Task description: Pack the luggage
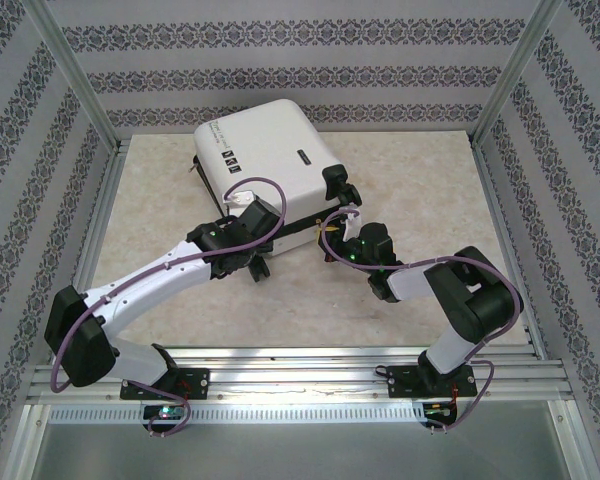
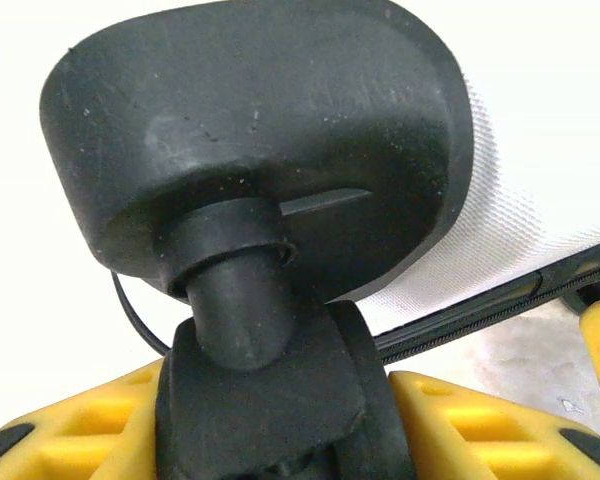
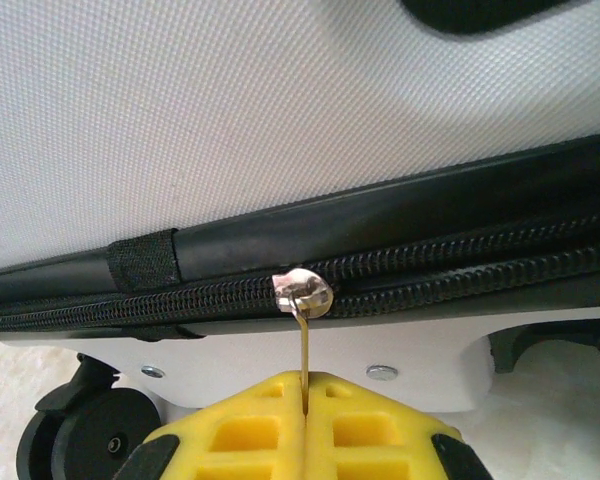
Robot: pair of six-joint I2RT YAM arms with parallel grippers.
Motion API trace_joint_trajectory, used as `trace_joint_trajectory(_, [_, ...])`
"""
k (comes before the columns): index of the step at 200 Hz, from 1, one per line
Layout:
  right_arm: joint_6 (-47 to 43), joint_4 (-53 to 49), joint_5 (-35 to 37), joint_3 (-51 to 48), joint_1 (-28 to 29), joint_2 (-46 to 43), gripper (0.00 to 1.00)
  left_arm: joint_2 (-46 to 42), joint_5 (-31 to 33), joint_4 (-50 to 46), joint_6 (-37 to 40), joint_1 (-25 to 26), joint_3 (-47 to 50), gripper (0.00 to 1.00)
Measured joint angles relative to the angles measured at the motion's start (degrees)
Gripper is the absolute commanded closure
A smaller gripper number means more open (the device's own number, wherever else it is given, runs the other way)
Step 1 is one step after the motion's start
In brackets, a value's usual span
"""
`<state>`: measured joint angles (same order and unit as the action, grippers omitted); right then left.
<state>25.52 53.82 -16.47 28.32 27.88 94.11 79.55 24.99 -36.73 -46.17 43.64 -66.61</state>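
Note:
The white luggage lies closed on the table, a small black badge on top. My left gripper is at its near left corner. In the left wrist view the yellow fingers press on both sides of a black caster wheel under its rounded mount. My right gripper is at the near edge further right. There its gripper is shut on the thin metal zipper pull, which hangs from the silver slider on the black zip.
Patterned walls and aluminium posts enclose the beige table. A metal rail runs along the near edge at the arm bases. Another caster shows at the lower left of the right wrist view.

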Motion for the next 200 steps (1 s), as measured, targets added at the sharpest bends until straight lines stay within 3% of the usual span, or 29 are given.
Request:
trace_joint_trajectory(105, [-2.1,-2.3,0.7,-0.7,-0.6,-1.8,1.00,-8.5,-1.1,6.5,1.1,-4.2,8.6,0.67])
trace_joint_trajectory(200, [-3.6,-3.3,12.0,-2.0,2.5,-3.1,1.00,-12.4,-3.1,4.3,8.6,-9.6,10.2,0.68])
